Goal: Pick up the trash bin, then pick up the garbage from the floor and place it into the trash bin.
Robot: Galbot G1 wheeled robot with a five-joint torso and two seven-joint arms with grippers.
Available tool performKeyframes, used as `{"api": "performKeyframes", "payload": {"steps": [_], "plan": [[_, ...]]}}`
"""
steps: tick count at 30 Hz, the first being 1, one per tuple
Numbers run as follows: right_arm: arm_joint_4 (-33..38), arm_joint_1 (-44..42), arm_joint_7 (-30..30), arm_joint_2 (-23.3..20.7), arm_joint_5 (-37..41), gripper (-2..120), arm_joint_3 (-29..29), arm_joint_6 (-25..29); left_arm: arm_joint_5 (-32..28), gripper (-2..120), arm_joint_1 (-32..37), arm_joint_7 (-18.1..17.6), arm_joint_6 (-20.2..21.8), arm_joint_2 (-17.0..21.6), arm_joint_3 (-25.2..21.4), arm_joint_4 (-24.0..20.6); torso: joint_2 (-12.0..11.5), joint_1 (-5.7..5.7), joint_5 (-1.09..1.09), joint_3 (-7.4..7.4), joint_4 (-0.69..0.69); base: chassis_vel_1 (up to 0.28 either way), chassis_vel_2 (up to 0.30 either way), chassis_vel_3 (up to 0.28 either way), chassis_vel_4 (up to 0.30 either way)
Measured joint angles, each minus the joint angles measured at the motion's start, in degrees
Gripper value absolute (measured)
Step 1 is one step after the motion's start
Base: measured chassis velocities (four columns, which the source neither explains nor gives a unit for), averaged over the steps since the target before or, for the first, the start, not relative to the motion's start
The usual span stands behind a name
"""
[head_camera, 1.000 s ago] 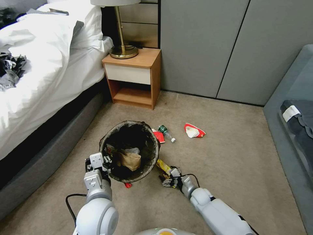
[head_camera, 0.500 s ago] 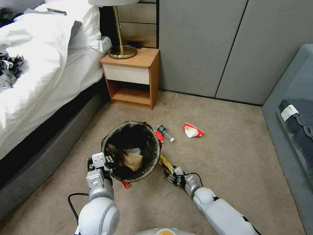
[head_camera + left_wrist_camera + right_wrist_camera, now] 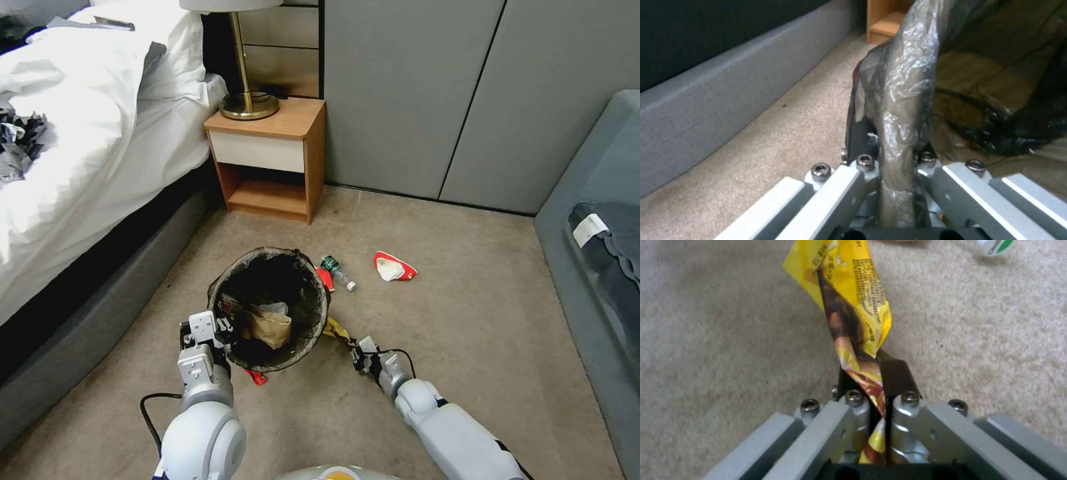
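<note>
The place is a bedroom, likely in a home or hotel. A bed [image 3: 80, 133] with rumpled white bedding stands beside a wooden nightstand [image 3: 270, 160] carrying a brass lamp [image 3: 243, 67]. Beige carpet [image 3: 467, 313] covers the floor, grey panelled walls [image 3: 427, 93] rise behind, and a grey upholstered seat [image 3: 600, 220] stands to the right.

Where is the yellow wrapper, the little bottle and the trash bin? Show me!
yellow wrapper [image 3: 862, 296]: right wrist view, on its printed yellow face above the gripper.
little bottle [image 3: 337, 271]: head view, on its body, lying on the carpet.
trash bin [image 3: 230, 279]: head view, on its bag-covered rim.
</note>
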Motion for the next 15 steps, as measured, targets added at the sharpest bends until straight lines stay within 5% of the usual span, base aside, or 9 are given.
{"api": "performKeyframes", "payload": {"steps": [15], "plan": [[6.3, -3.4, 1.2, -2.1, 10.2, 0, 6.5, 2.1, -0.5, 0, -0.3, 0.0, 0.1, 0.4, -0.1, -0.3, 0.0, 0.0, 0.01, 0.0, 0.0, 0.0, 0.0, 0.0, 0.0]]}}
